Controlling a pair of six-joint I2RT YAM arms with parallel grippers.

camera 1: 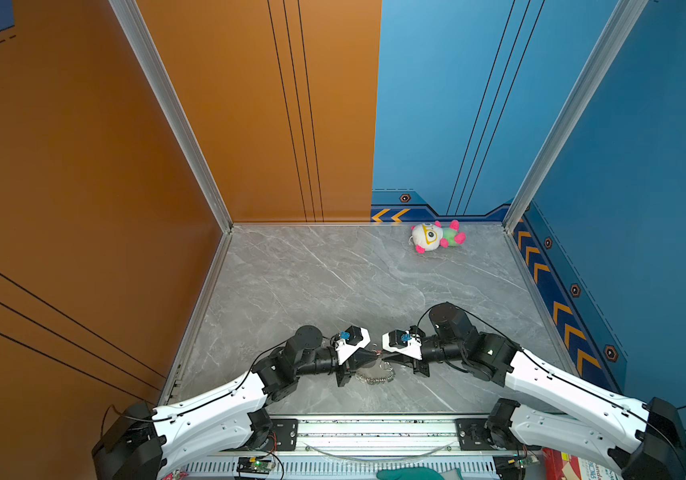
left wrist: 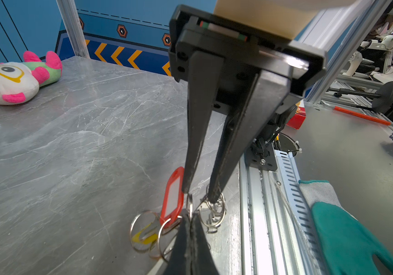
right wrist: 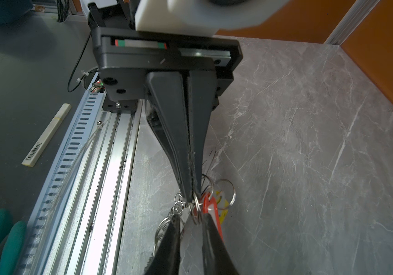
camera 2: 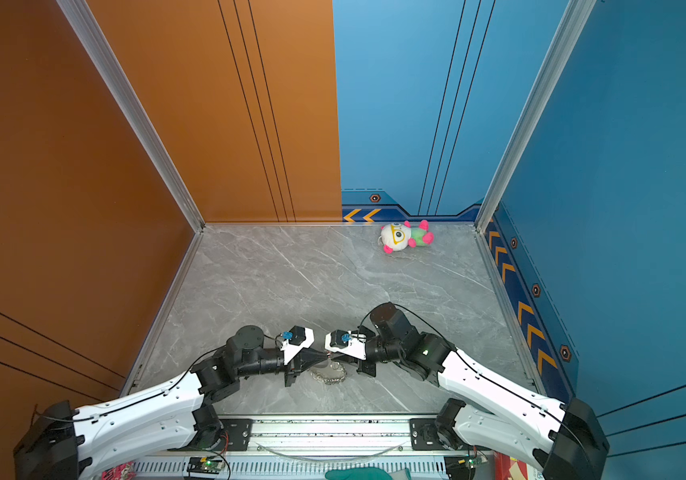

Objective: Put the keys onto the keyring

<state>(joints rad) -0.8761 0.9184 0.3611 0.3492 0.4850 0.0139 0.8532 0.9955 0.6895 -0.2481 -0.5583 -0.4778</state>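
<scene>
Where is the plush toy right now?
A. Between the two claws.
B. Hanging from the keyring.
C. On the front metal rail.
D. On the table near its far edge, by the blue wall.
D: the plush toy lies on the grey table close to its far edge, under the blue wall, well apart from the keyring at the front.

Readable text: none | red box [camera 1: 557, 461]: print blurred | white stick [right wrist: 47, 135]: barcode, digits illegible | wall trim [camera 1: 424, 210]: orange chevrons [camera 1: 399, 215]
</scene>
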